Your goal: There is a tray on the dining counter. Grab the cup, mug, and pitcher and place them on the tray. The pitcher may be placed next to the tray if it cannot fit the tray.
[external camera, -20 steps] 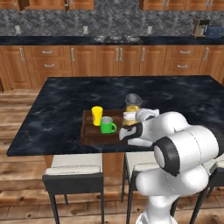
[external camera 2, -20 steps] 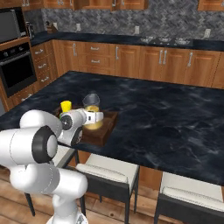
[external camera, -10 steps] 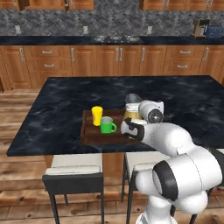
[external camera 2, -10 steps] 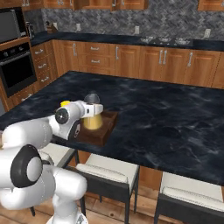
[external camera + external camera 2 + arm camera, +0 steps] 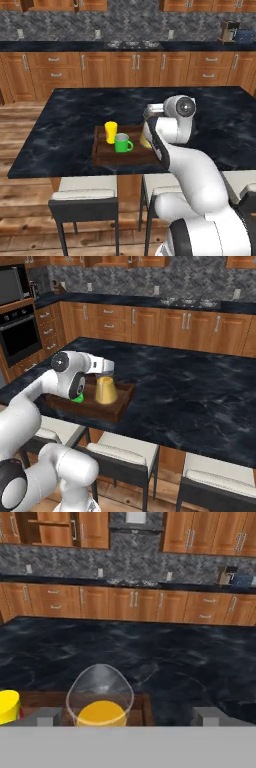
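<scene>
The dark wooden tray [image 5: 125, 397] lies on the black marble dining counter [image 5: 200, 391] near its front edge. The amber pitcher [image 5: 106, 390] stands upright at the tray's right end, its clear neck [image 5: 100, 687] showing close up in the hand view. The yellow cup [image 5: 110, 131] and green mug [image 5: 121, 144] stand side by side on the tray [image 5: 107, 156]. My gripper [image 5: 104, 367] hovers just above the pitcher's top, open; in the hand view its fingertips [image 5: 47, 716] stand wide apart, and the pitcher is free of them. The arm hides most of the pitcher [image 5: 144, 140] in the left base view.
Stools [image 5: 85, 197] stand under the counter's front edge. A long counter with wooden drawer fronts [image 5: 130, 67] runs along the back wall, with a wall oven [image 5: 20, 336] at the left. Bare marble stretches to the right of the tray [image 5: 225, 125].
The hand has drawn up and back from the pitcher's side to above its top, and the arm has folded back. Pitcher, cup and mug stay in place on the tray.
</scene>
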